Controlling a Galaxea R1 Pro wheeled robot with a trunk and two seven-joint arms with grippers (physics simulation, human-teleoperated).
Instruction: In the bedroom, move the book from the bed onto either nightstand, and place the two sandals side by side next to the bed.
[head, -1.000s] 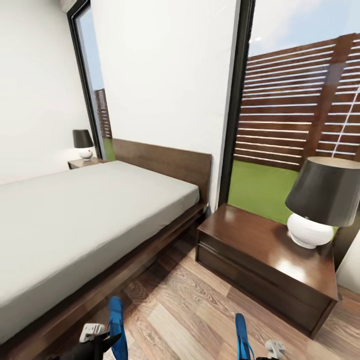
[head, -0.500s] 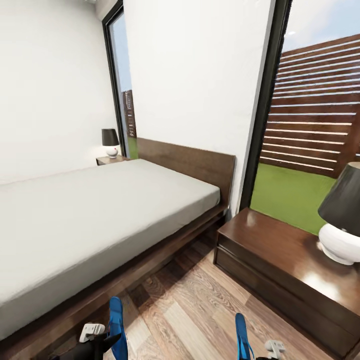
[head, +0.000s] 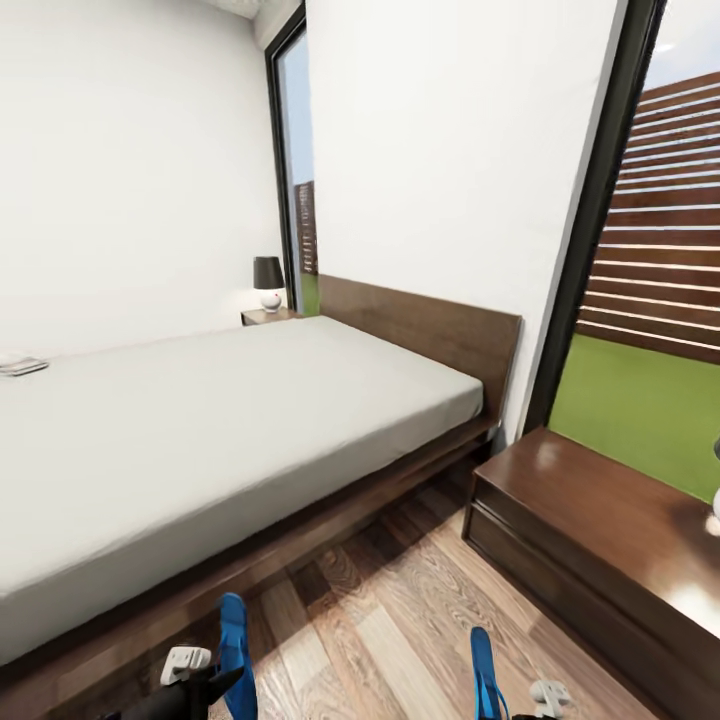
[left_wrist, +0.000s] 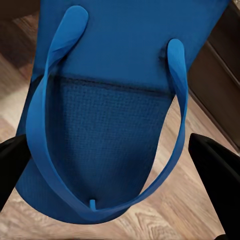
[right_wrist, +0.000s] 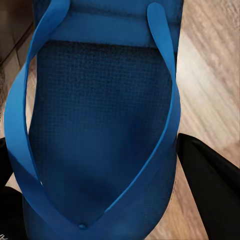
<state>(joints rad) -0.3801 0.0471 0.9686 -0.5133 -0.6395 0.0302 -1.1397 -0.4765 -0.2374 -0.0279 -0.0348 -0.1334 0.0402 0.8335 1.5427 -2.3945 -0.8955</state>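
**A sandal in each gripper beside the bed**

Left sandal (head: 234, 650) sits clamped between the left gripper (left_wrist: 120, 165) fingers; right sandal (head: 484, 672) likewise in the right gripper (right_wrist: 100, 170). Book (head: 20, 365) lies far left on the bed (head: 220, 420); nightstand (head: 610, 540) right.

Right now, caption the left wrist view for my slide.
Bright blue thong-strapped flip-flop sandal held between the left gripper's black jaws above the light wood-plank floor.

Camera swung leftward; at the bed's (head: 200, 420) far edge, perhaps the book (head: 22, 365) (newly visible).
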